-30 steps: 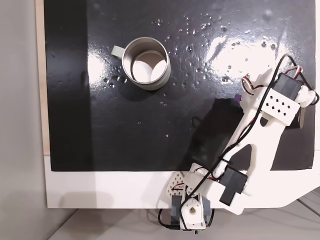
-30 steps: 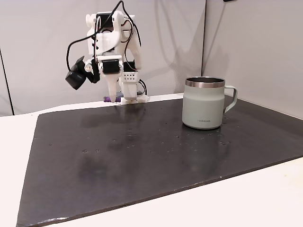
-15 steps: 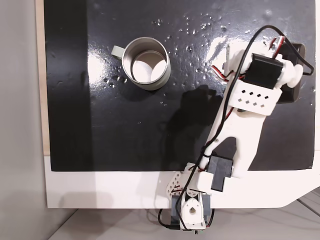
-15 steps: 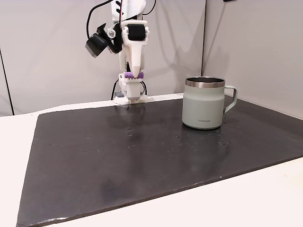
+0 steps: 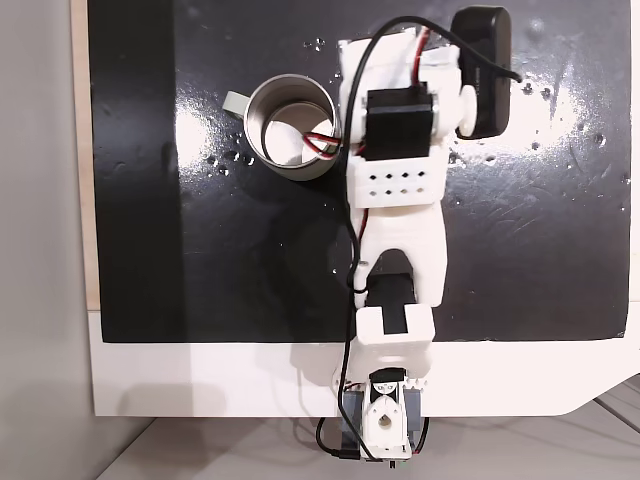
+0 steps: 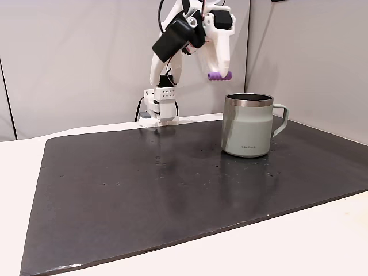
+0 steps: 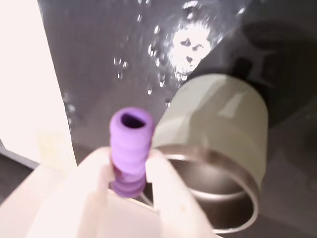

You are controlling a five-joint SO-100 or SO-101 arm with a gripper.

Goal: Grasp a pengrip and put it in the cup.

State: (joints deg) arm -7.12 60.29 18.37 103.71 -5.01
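The pengrip (image 7: 130, 149) is clamped between the two pale fingers (image 7: 166, 188) of the gripper (image 6: 220, 73), held in the air above and just left of the cup's rim in a fixed view. The cup (image 6: 247, 125) stands upright on the black mat (image 6: 144, 190), handle to the right there. In the wrist view the pengrip's hollow end faces the camera, with the cup (image 7: 223, 144) just beside it.
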